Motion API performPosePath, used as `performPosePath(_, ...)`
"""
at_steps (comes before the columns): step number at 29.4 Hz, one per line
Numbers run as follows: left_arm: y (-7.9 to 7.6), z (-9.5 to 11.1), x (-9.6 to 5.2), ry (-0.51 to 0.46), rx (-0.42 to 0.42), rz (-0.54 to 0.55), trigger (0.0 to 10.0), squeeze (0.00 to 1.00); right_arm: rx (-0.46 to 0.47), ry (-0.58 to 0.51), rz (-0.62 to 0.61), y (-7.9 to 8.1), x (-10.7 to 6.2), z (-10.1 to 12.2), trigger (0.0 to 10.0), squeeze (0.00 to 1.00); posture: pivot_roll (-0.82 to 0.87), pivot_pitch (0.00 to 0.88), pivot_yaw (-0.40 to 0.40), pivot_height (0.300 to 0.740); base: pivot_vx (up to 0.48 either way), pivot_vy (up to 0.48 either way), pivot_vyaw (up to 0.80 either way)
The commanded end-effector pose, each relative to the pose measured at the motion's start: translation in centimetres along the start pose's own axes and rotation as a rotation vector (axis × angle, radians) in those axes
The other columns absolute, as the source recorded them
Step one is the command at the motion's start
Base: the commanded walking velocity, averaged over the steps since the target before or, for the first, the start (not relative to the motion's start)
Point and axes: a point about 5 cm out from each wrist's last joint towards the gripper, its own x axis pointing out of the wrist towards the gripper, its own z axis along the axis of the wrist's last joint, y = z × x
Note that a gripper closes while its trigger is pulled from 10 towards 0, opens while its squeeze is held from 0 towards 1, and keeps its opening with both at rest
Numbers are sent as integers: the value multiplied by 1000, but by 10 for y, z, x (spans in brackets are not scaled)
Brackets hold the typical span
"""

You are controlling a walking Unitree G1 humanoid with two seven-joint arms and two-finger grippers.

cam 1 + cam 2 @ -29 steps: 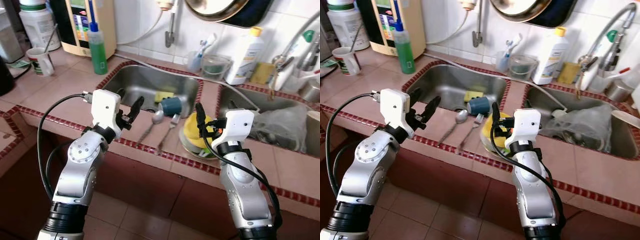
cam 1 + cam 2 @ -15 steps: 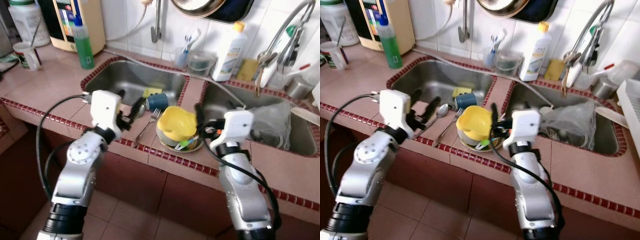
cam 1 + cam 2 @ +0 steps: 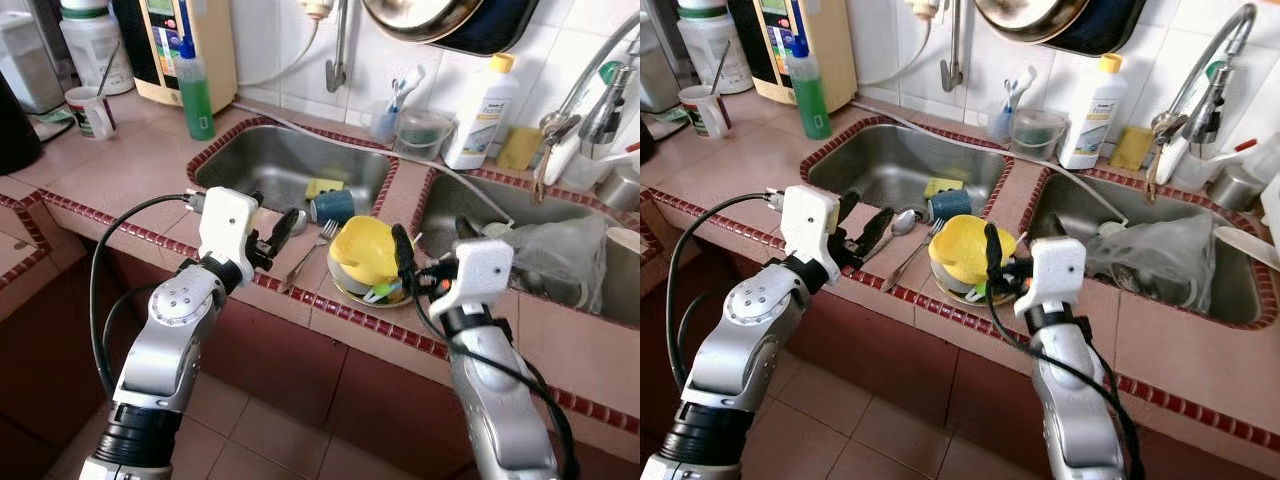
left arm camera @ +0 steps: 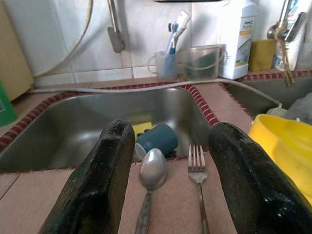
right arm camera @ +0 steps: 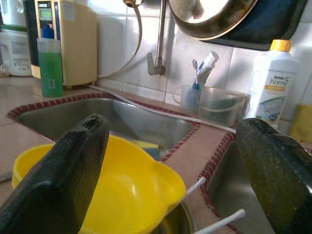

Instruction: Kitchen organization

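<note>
A spoon (image 4: 152,171) and a fork (image 4: 197,164) lie side by side on the pink tiled counter in front of the left sink (image 3: 270,160). A blue cup (image 4: 157,140) lies on its side just behind them at the sink's edge. My left gripper (image 3: 865,215) is open, low over the counter, pointing at the spoon from its left. To the right, a yellow bowl (image 3: 365,250) sits tilted in a metal bowl (image 3: 350,290) holding some utensils. My right gripper (image 5: 173,126) is open beside the yellow bowl, on its right.
A plastic bag (image 3: 560,255) fills the right sink, under a tap (image 3: 600,80). Along the wall stand a green bottle (image 3: 196,90), a toothbrush cup (image 3: 385,122), a clear tub (image 3: 425,130) and a white bottle (image 3: 485,115). A mug (image 3: 92,112) stands far left. A yellow sponge (image 3: 325,187) lies in the left sink.
The head camera has swayed, so the whole scene has shifted. My left gripper now sits closer to the spoon. Both grippers have stayed open.
</note>
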Motion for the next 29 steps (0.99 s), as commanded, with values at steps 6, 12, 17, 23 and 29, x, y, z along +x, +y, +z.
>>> performPosePath(6, -5, 11, 17, -3, 26, -72, 10000, 0, 10, -18, 25, 0, -16, 7, 10000, 0, 6, 0, -18, 731, 0, 0, 0)
performPosePath(12, -7, 19, 34, 7, 66, -130, 10000, 0, 11, 22, 56, -2, -37, 6, 10000, 0, -42, 19, 13, 731, 0, 0, 0)
performPosePath(17, -9, 18, 42, 53, 49, -157, 10000, 0, 9, 49, 84, -2, -48, 6, 10000, 0, -68, 32, 24, 731, 0, 0, 0)
performPosePath(23, -21, 18, 50, 126, -27, -227, 10000, 0, -4, 83, 70, -5, -58, 3, 10000, 0, -94, 52, 38, 731, 0, 0, 0)
performPosePath(29, -32, 26, 57, 209, -47, -250, 10000, 0, -6, 109, 61, -5, -65, 2, 10000, 0, -101, 64, 43, 731, 0, 0, 0)
